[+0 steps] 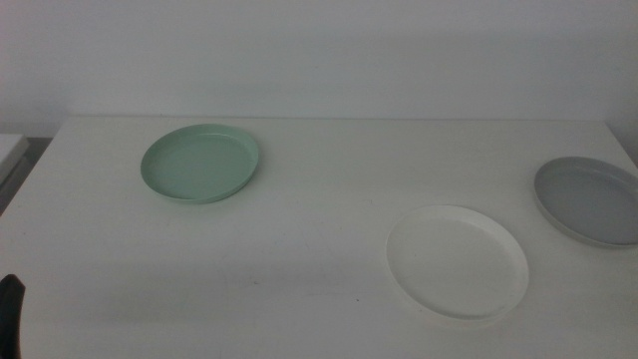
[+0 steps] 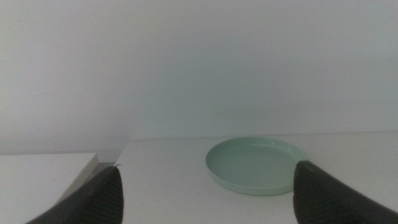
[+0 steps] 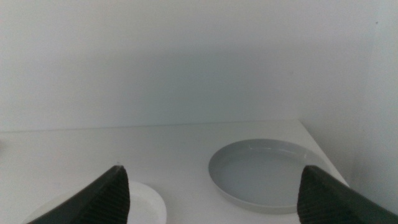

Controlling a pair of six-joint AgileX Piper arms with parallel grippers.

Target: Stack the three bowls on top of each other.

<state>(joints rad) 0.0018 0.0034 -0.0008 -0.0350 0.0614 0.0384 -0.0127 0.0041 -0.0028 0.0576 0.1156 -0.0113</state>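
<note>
A: What's nearest the camera?

B: The left gripper (image 1: 8, 314), a dark sliver at the near left edge of the table (image 1: 319, 289). In its wrist view (image 2: 205, 199) the two dark jaws stand wide apart with nothing between them. The right gripper (image 3: 214, 199) is out of the middle view; its own camera shows its jaws spread just as wide, also empty.

A: And the bowls?

B: Three, one of each colour, all alike in shape: shallow, round, plate-like, with a low rim. Each sits flat and upright on the white table, none on another, none touching.

A: Go front to back.

B: The white bowl (image 1: 457, 261) is nearest, right of centre, hard to pick out against the tabletop. A little farther and at the right edge is the grey bowl (image 1: 590, 199), just beside the white one but apart from it, part of it cut off by the picture. Farthest is the green bowl (image 1: 200, 163), a mint colour, at the back left, well apart from the other two.

A: What do the wrist cameras catch?

B: The left sees the green bowl (image 2: 258, 165) ahead of its jaws. The right sees the grey bowl (image 3: 270, 174) ahead, and a piece of the white bowl (image 3: 146, 205) by one jaw.
</note>
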